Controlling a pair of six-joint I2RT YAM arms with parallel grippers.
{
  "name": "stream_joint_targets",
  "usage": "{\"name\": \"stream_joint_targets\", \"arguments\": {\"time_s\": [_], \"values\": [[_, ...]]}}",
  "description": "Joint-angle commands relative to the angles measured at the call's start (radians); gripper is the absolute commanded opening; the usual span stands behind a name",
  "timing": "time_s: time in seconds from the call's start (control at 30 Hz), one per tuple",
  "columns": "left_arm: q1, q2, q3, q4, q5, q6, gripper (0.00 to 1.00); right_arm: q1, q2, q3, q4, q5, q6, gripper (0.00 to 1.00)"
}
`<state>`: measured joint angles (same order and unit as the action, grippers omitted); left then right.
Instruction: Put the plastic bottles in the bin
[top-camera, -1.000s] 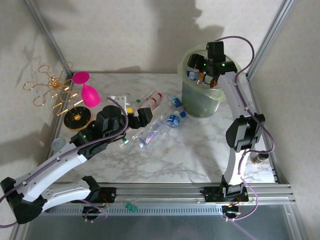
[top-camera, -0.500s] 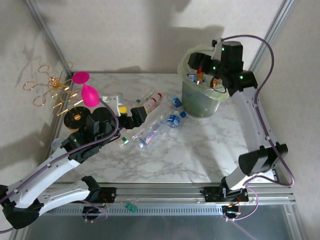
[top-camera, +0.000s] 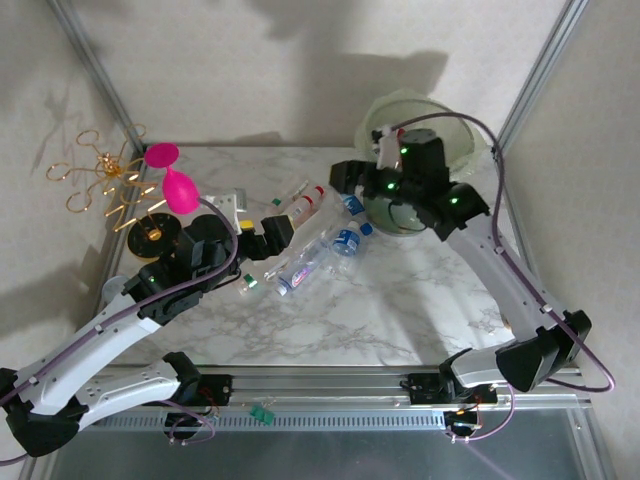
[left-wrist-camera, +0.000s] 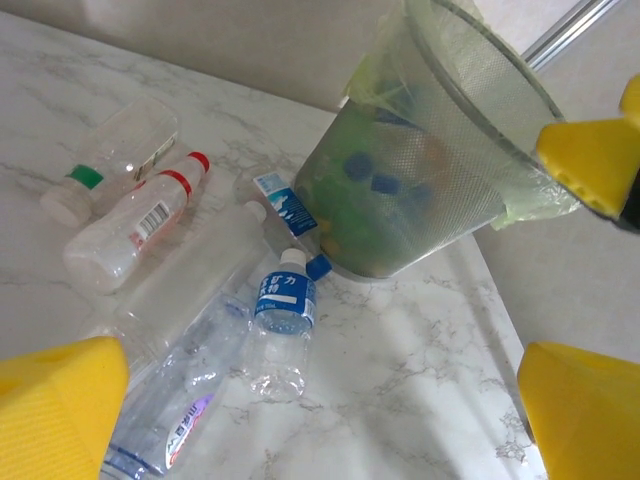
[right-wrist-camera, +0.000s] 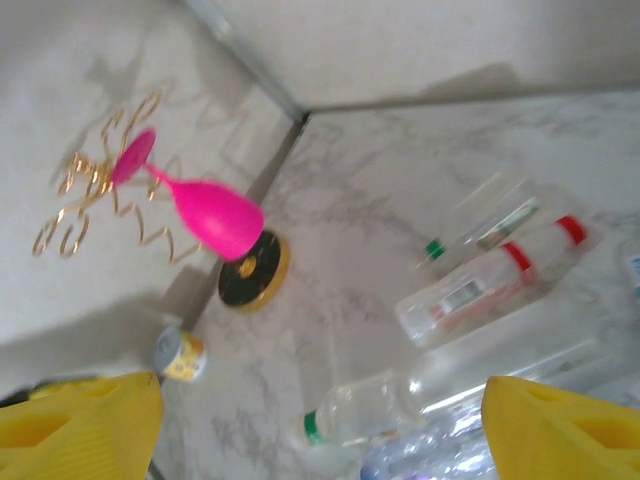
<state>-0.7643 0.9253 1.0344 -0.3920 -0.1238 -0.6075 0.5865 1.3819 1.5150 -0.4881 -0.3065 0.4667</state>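
Toward the far right corner of the counter (top-camera: 380, 310) stands the bin (top-camera: 452, 118), with bottles showing through its wall. Loose plastic bottles (top-camera: 312, 250) lie clustered just left of it, the nearest against its base. The left hand (top-camera: 268, 232) hovers at the cluster's left edge, spread wide and empty. The right hand (top-camera: 345, 177) hangs above the cluster, also spread and holding nothing. The counter's near half is bare marble.

White-veined marble tabletop (top-camera: 390, 310) boxed by plain pale walls (top-camera: 250, 60).
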Motion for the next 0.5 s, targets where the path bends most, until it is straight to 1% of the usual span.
{"name": "stream_joint_targets", "arguments": {"time_s": [0.0, 0.03, 0.1, 0.2, 0.3, 0.4, 0.47], "values": [[-0.003, -0.012, 0.010, -0.036, -0.012, -0.041, 1.00, 0.115, -0.003, -0.026, -0.033, 0.127, -0.054, 0.83], [-0.002, -0.015, 0.006, -0.034, -0.015, -0.048, 1.00, 0.166, 0.012, -0.029, -0.050, 0.179, -0.067, 0.83], [-0.003, -0.022, 0.004, -0.033, -0.023, -0.056, 1.00, 0.236, 0.051, -0.030, -0.088, 0.268, -0.088, 0.83], [-0.003, -0.028, 0.007, -0.046, -0.039, -0.056, 1.00, 0.316, 0.124, -0.044, -0.115, 0.350, -0.111, 0.83], [-0.002, -0.020, 0.014, -0.064, -0.050, -0.043, 1.00, 0.354, 0.201, -0.077, -0.121, 0.355, -0.134, 0.84], [0.005, -0.007, 0.012, -0.079, -0.043, -0.040, 1.00, 0.358, 0.248, -0.133, -0.091, 0.361, -0.127, 0.84], [0.009, -0.008, 0.001, -0.075, -0.035, -0.043, 1.00, 0.355, 0.252, -0.169, -0.054, 0.348, -0.118, 0.84]]}}
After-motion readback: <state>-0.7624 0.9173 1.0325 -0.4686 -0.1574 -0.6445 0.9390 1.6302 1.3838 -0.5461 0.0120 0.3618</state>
